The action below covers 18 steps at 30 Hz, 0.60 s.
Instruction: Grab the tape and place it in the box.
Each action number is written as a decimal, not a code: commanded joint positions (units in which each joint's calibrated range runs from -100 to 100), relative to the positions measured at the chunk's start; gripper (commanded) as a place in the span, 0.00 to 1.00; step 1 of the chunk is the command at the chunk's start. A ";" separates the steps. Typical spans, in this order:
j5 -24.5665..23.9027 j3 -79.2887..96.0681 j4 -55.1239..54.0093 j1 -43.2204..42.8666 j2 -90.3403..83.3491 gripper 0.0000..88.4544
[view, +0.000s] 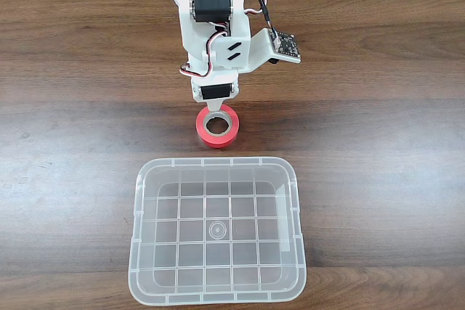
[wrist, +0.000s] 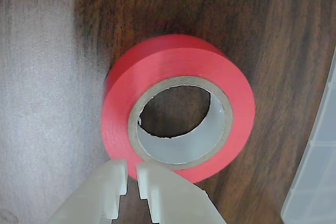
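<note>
The red tape [view: 218, 127] with its grey-beige core lies flat on the wooden table, just beyond the far rim of the clear plastic box [view: 216, 297]. My gripper [view: 216, 99] hangs directly over the roll's far edge. In the wrist view the tape [wrist: 118, 103] is large and close. The two pale fingertips [wrist: 113, 182] come in from the bottom edge. They overlap the roll's near rim, and my gripper [wrist: 131, 169] is shut, with only a thin slit between the fingers and nothing in it. The box's corner [wrist: 315, 182] shows at the lower right.
The box is empty, with a grid pattern on its bottom. Bare wooden tabletop [view: 73, 143] stretches to both sides of the tape and box. The arm's white body with a small circuit board [view: 285, 45] rises at the far edge.
</note>
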 commanded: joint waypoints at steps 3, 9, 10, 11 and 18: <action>0.37 -0.52 -0.05 -0.31 -0.35 0.22; 1.21 -0.43 -0.05 -0.23 -0.43 0.26; 1.21 -0.43 0.03 -0.16 -0.27 0.26; 1.16 -0.25 0.03 0.06 -0.19 0.26; 1.11 5.79 -0.82 0.35 -1.00 0.26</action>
